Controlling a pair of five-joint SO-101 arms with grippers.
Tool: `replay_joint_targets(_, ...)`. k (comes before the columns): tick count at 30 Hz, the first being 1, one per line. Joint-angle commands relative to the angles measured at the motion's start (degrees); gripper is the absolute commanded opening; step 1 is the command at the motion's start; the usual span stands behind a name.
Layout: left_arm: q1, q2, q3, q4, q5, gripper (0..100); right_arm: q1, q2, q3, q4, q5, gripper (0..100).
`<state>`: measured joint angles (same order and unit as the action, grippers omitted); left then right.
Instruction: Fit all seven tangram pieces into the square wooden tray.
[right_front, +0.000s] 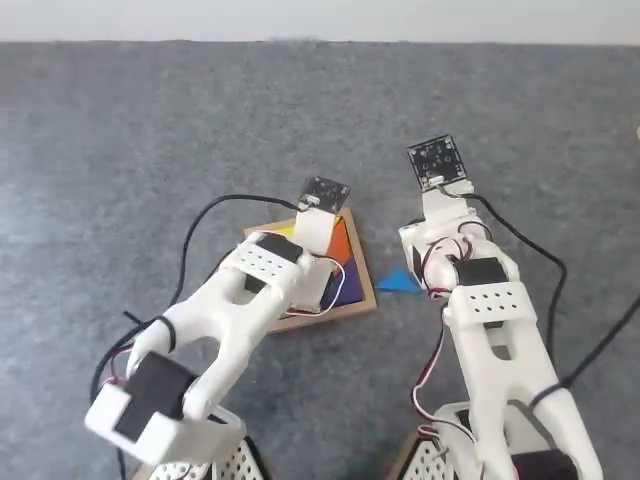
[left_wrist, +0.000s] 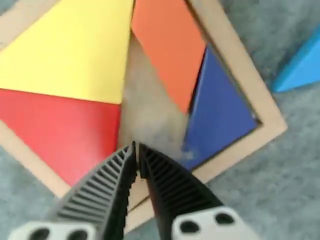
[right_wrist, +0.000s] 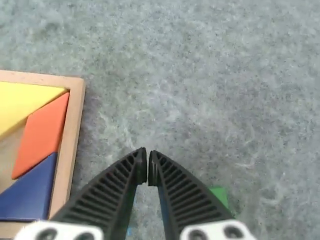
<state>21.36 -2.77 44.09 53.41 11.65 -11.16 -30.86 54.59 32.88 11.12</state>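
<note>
The square wooden tray (right_front: 366, 280) lies mid-table on grey carpet (right_front: 150, 130). It holds a yellow piece (left_wrist: 70, 50), a red piece (left_wrist: 60, 130), an orange piece (left_wrist: 167, 45) and a dark blue piece (left_wrist: 220, 115) around a bare gap (left_wrist: 145, 110). A light blue piece (right_front: 400, 282) lies just off its 3 o'clock edge.

The high view hides the red piece and the gap under an arm. The right wrist view shows a green piece (right_wrist: 219, 196) beside a finger. The left gripper (left_wrist: 137, 147) is closed and empty above the gap. The right gripper (right_wrist: 147, 152) is closed and empty above carpet toward the tray's 2 o'clock.
</note>
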Motion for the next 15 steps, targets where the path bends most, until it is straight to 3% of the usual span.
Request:
replay_joint_targets(1, 0.18, -1.23, -2.24, 1.49, -1.49, 1, 1.89, -0.40, -0.70, -1.63, -0.44, 1.3)
replay_joint_targets(8, -2.37, -20.22, 5.58, 0.53, -2.81, 1, 3.38, -0.40, -0.97, -1.71, -0.79, 1.3)
replay_joint_targets(12, -8.88, -39.47, 13.67, -2.55, -0.35, 1, 3.56, -0.40, -1.05, -1.63, -0.79, 1.3)
replay_joint_targets(15, -17.85, -53.01, 19.21, -2.55, 3.08, 1, 3.47, -0.40, -1.05, -1.27, -0.88, 1.4)
